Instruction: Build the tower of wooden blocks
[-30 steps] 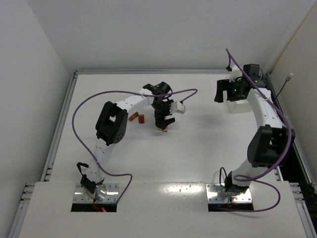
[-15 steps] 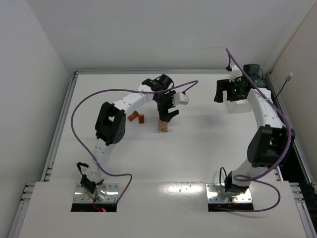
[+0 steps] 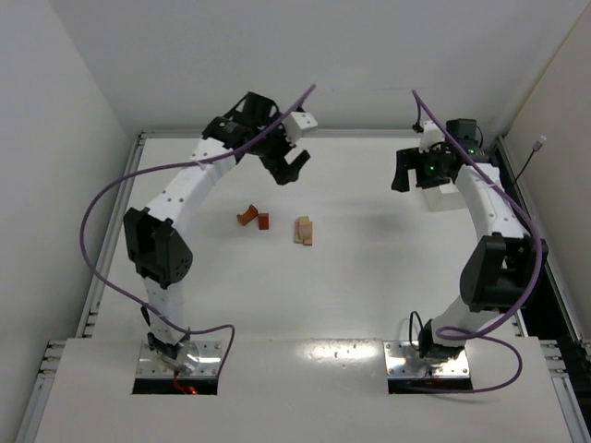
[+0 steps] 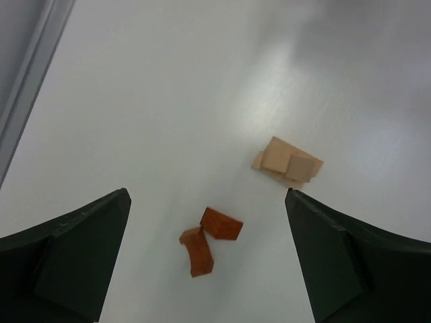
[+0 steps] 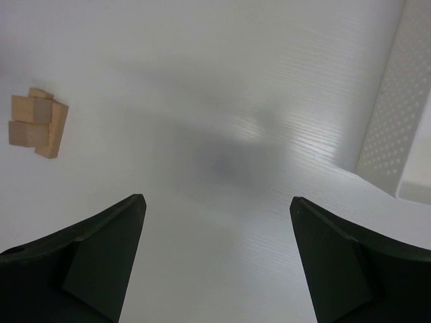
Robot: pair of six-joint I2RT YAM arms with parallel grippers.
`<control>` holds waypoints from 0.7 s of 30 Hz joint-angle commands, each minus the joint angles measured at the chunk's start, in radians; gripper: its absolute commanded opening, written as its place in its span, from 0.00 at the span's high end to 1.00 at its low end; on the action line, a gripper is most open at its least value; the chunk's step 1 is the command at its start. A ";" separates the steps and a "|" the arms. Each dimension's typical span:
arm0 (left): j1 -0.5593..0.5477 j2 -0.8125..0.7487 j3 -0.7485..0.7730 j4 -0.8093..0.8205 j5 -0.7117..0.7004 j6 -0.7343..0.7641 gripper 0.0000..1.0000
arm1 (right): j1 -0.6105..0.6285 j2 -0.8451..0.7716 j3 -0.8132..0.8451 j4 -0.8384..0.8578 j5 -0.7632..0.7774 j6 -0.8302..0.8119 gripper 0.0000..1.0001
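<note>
A small stack of pale tan blocks (image 3: 304, 231) stands mid-table; it also shows in the left wrist view (image 4: 288, 163) and the right wrist view (image 5: 39, 122). Two reddish-brown blocks (image 3: 255, 219) lie just left of it, touching each other, a cube (image 4: 221, 224) and a notched piece (image 4: 197, 251). My left gripper (image 3: 288, 170) is open and empty, raised high at the back of the table, away from the blocks. My right gripper (image 3: 406, 175) is open and empty, raised at the back right beside the tray.
A white rectangular tray (image 3: 445, 197) sits at the back right, its perforated wall in the right wrist view (image 5: 389, 128). A metal rail (image 3: 118, 217) runs along the table's left edge. White walls enclose the table.
My left gripper has let go of the tan stack, lifted and swung back and left, away from it. The tan stack stands free. The right arm has shifted only slightly.
</note>
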 commanded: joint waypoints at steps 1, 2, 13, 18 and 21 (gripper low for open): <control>0.093 -0.064 -0.150 0.010 -0.112 -0.150 0.00 | 0.082 -0.018 0.035 0.014 -0.032 -0.053 0.14; 0.114 -0.073 -0.192 0.010 -0.122 -0.159 0.00 | 0.102 -0.018 0.035 0.014 -0.013 -0.069 0.14; 0.179 -0.139 -0.646 0.198 -0.294 -0.252 0.27 | 0.280 0.089 0.192 0.005 0.106 -0.147 0.15; 0.199 -0.101 -0.667 0.240 -0.342 -0.262 0.29 | 0.291 0.089 0.201 0.005 0.126 -0.147 0.15; 0.217 -0.074 -0.667 0.270 -0.343 -0.251 0.29 | 0.291 0.071 0.178 0.005 0.126 -0.147 0.15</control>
